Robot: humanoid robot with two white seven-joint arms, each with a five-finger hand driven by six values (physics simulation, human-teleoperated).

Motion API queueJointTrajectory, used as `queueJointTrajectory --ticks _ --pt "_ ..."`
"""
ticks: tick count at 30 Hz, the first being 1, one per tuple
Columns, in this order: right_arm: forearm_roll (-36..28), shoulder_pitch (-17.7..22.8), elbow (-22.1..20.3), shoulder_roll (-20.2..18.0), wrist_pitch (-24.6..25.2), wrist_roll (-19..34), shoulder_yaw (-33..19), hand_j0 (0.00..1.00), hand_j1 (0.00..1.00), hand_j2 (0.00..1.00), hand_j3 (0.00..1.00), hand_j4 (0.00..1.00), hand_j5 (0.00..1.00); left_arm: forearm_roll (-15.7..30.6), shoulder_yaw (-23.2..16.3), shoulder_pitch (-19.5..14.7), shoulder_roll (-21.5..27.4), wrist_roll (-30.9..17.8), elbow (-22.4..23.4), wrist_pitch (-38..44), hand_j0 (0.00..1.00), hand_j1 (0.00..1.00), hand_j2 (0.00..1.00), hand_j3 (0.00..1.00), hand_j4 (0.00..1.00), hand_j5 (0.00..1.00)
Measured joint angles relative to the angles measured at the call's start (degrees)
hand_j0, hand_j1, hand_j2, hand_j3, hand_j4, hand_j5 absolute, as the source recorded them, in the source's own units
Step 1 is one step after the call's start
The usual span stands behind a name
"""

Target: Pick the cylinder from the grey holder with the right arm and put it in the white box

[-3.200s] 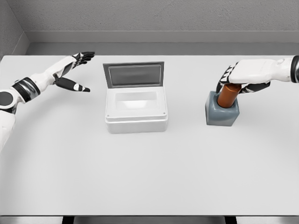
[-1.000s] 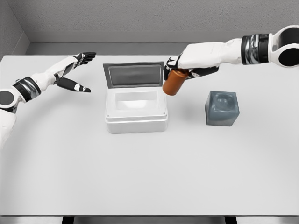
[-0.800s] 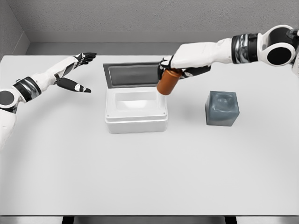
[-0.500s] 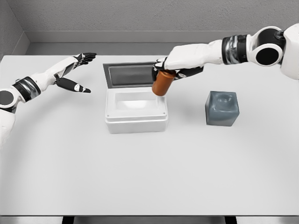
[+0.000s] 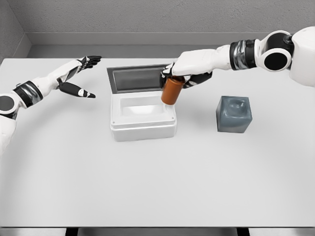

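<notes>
Cylinder hangs tilted over the right edge of the white box, right hand clamped on its top so the bottom is free to drop in. Grey holder sits empty to the right. Left hand hovers far left, fingers spread, clear of the work.

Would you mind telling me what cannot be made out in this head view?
- Top of the brown cylinder: covered by the right robot hand.
- Whether the cylinder's base touches the white box: one view cannot settle it.
- Depth of the grey holder socket: too shadowed.
- Left arm past the elbow: cut by the left edge; left robot hand shows open.
</notes>
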Motion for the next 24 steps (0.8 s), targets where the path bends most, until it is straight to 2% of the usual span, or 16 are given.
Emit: queueJointTrajectory --ticks 4,8,14,18,24 --pt "0.5 0.0 -1.2 -0.7 -0.1 -0.1 -0.4 1.00 1.00 1.00 1.00 1.00 1.00 0.0 0.0 0.0 0.0 0.0 -0.1 0.0 1.00 1.00 1.00 1.00 1.00 1.00" --pt "0.2 0.0 -4.1 -3.5 -0.1 -0.4 -1.7 1.00 1.00 1.00 1.00 1.00 1.00 0.1 0.0 0.0 0.0 0.0 -0.1 -0.1 1.00 1.00 1.00 1.00 1.00 1.00" --pt "-0.6 -0.7 -8.3 -11.9 0.0 -0.4 -4.6 1.00 1.00 1.00 1.00 1.00 1.00 0.1 0.0 -0.1 0.0 0.0 -0.1 -0.1 1.00 1.00 1.00 1.00 1.00 1.00" --pt "-0.8 -0.9 -9.0 -14.2 0.0 -0.4 -5.1 1.00 1.00 1.00 1.00 1.00 1.00 0.1 0.0 -0.1 0.0 0.0 -0.1 -0.1 1.00 1.00 1.00 1.00 1.00 1.00" --pt "-0.9 -1.6 -9.3 -21.4 0.0 -0.2 -4.9 1.00 1.00 1.00 1.00 1.00 1.00 0.1 0.0 0.2 0.6 0.0 0.0 -0.2 1.00 1.00 1.00 1.00 1.00 1.00"
